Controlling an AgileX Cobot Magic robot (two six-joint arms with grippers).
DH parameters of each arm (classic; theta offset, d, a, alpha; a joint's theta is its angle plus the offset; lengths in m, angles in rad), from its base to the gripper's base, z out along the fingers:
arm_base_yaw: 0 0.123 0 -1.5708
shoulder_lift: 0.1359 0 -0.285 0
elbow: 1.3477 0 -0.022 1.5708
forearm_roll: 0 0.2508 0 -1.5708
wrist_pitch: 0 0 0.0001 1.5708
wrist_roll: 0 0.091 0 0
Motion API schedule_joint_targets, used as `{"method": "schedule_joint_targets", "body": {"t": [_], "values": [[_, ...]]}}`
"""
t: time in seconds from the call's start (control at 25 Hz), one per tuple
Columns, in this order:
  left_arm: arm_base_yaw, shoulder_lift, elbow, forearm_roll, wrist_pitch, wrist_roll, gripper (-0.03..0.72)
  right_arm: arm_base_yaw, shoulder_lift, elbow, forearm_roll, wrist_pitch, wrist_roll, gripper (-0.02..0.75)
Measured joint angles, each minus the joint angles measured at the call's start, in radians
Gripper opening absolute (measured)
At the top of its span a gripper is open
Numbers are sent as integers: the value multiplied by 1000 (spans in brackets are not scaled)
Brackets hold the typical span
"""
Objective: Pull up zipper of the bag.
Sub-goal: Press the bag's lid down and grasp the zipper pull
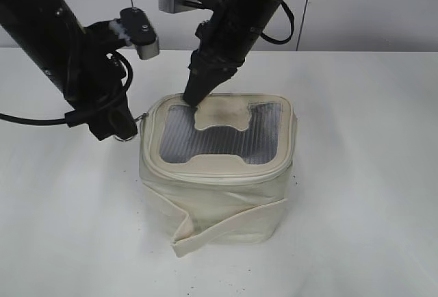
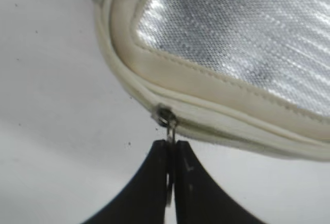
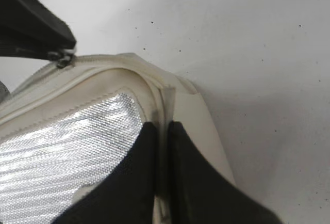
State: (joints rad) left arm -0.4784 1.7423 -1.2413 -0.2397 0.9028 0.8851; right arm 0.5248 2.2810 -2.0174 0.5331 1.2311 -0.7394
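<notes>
The cream-white bag point(image 1: 219, 198) stands mid-table with its grey mesh lid window up. The zipper track point(image 2: 221, 115) runs round the lid rim. My left gripper point(image 2: 171, 144) is shut on the ring pull of a silver slider point(image 2: 165, 115) at the bag's left side; it also shows in the exterior view point(image 1: 124, 133). My right gripper point(image 3: 162, 127) is shut on the lid's rim seam at the back left corner, as the exterior view point(image 1: 192, 98) also shows. The same slider point(image 3: 64, 59) shows in the right wrist view. A second slider is not in view.
The loose cream strap point(image 1: 226, 225) hangs across the bag's front and sticks out at the lower left. The white table point(image 1: 369, 174) lies all round the bag. A white wall stands behind.
</notes>
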Motion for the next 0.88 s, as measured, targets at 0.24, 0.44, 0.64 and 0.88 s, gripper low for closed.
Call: {"method": "schedule_joint_targets", "body": {"t": [0.24,0.44,0.64,0.88], "values": [[-3,-29,0,-16,107,-112,3,1,-3,0,-9,0,32,37],[-3,-34,0,-78,221,-191,3,1,-4,0,-13,0,38,37],[-20,-62,58,-133,239,-248,3,1,-5,0,-15,0,41,37],[-149,-90,99,-159,209,-398,3,0,-5,0,-18,0,44,37]]}}
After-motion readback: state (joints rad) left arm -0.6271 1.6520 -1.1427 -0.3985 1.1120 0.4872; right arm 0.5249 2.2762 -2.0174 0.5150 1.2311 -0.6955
